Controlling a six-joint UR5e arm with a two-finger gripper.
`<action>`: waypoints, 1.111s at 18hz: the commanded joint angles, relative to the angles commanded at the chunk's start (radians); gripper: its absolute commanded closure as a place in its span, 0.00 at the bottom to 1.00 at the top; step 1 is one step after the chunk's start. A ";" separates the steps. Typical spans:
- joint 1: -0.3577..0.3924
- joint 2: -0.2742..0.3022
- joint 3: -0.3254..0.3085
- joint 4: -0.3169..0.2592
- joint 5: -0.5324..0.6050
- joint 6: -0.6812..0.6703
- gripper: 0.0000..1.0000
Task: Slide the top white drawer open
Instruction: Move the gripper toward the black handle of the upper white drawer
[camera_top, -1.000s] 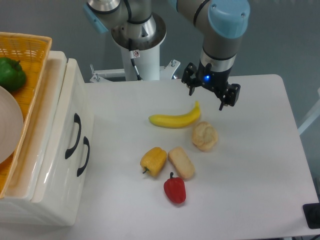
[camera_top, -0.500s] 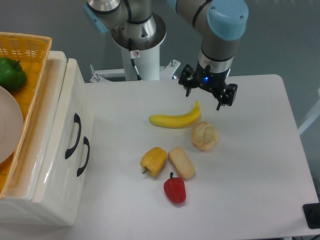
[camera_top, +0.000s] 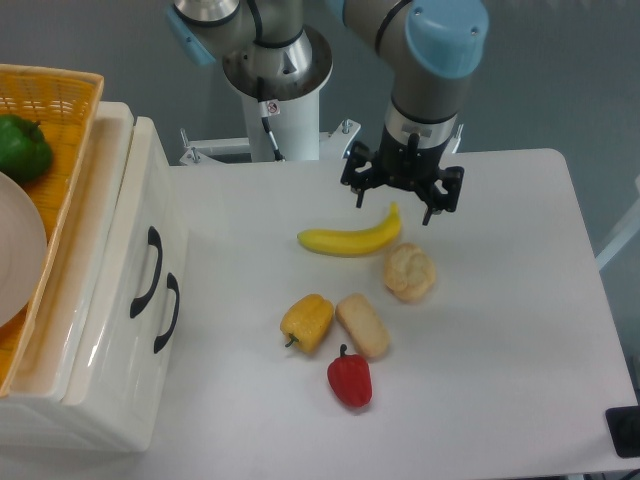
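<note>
Over the last second the gripper (camera_top: 401, 200) has drifted leftward in the upper middle of the frame and turned about its wrist: a second ago it sat further right and skewed, with a blue light showing on its body, and now its two fingers hang spread wide and empty, nearly level with each other, above the stem end of the banana (camera_top: 350, 238), the light no longer visible. Nothing on the table has shifted; the bread roll (camera_top: 410, 271), the yellow bell pepper (camera_top: 307, 321), the small bread loaf (camera_top: 362, 325) and the red bell pepper (camera_top: 349, 379) lie as they did. The top white drawer (camera_top: 118, 270) sits at the left of the frame, closed, its curved black handle (camera_top: 147, 271) facing right, just left of the lower drawer's handle (camera_top: 168, 313), and the orange wicker basket (camera_top: 53, 120) with a green pepper (camera_top: 23, 146) rests on the cabinet top. The arm is well apart from that handle, so I judge this an early reorienting and approach; the pull itself has not begun, and the gripper must cross leftward over the food to reach it.
</note>
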 joint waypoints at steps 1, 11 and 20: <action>-0.017 -0.003 0.003 0.002 0.000 -0.035 0.00; -0.126 -0.055 0.031 0.025 -0.032 -0.157 0.00; -0.204 -0.084 0.032 0.026 -0.043 -0.205 0.00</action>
